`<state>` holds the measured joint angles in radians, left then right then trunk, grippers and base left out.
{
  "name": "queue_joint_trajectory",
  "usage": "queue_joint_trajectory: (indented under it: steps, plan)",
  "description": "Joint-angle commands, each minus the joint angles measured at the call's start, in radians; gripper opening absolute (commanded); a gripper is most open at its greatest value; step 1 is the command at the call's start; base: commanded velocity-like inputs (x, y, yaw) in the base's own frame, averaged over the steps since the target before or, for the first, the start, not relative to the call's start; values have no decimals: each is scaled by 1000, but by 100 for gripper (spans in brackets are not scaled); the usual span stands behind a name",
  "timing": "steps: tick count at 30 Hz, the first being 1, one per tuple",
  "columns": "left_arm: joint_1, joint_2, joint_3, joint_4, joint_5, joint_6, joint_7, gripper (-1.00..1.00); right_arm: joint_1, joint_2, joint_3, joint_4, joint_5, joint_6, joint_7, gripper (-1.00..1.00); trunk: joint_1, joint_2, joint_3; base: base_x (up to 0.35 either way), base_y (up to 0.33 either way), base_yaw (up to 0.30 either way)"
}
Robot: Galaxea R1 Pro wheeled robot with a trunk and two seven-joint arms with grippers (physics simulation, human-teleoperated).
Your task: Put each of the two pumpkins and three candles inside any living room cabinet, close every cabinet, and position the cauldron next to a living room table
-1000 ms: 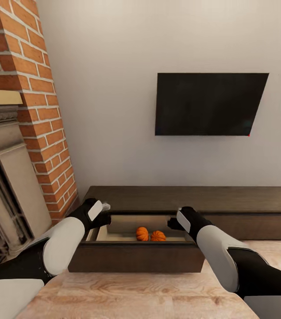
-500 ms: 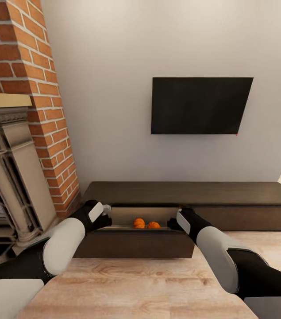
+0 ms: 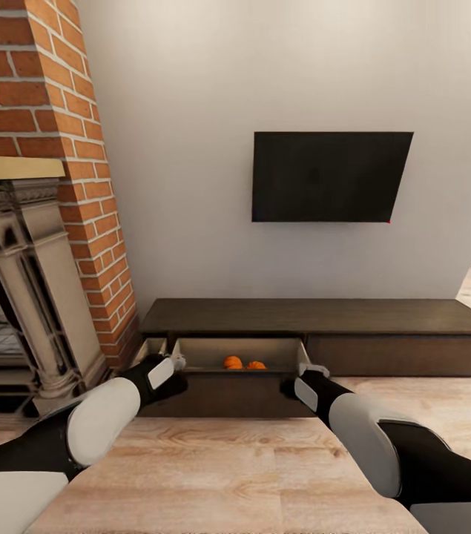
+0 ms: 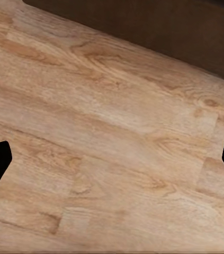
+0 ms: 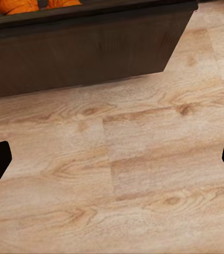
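The long dark-brown cabinet (image 3: pixel 383 326) stands against the wall, with one drawer (image 3: pixel 228 386) pulled out toward me. Two orange pumpkins (image 3: pixel 233 362) (image 3: pixel 257 365) lie side by side in its pale inside, and the right wrist view catches them (image 5: pixel 17 5) over the dark drawer front (image 5: pixel 85 50). My left gripper (image 3: pixel 178 363) hangs open just off the drawer's left front corner, over bare floor (image 4: pixel 112 161). My right gripper (image 3: pixel 314 368) is open by the right front corner (image 5: pixel 112 159). Neither holds anything. Candles, cauldron and table are out of view.
A red-brick chimney (image 3: pixel 57 148) and an ornate grey fireplace surround (image 3: pixel 20 282) stand close on the left. A black TV (image 3: pixel 328 176) hangs on the wall above the cabinet. Light wood-plank floor (image 3: pixel 228 475) stretches between me and the drawer.
The head view has pulled back from the cabinet, so the drawer and pumpkins look smaller. Both grippers now sit in front of the drawer's corners instead of beside its inside.
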<state>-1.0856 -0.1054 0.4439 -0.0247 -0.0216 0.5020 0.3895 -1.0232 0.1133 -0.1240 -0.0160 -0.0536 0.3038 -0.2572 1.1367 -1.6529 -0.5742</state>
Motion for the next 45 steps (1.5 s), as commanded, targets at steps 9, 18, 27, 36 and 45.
queue_joint_trajectory:
  steps: [9,18,27,36,45]
  plan:
    - [97,8,6,6,-4,-84,-98,100,90,4,-3,15,-3,-143,-4,100,0,-1,-1,-12,0,0]
    - [238,6,4,6,-6,-268,-115,100,226,8,-2,21,-3,-285,-4,100,0,-1,-1,0,0,0]
    - [352,-1,4,6,-7,-416,-150,100,324,4,-1,23,4,-352,-3,100,0,-1,-1,0,0,0]
    - [433,3,3,6,-9,-471,-231,100,401,6,0,27,7,-426,69,100,0,-1,2,0,0,-31]
    - [468,6,3,6,-9,-479,-240,100,433,0,0,34,9,-431,199,100,0,-1,2,0,0,-6]
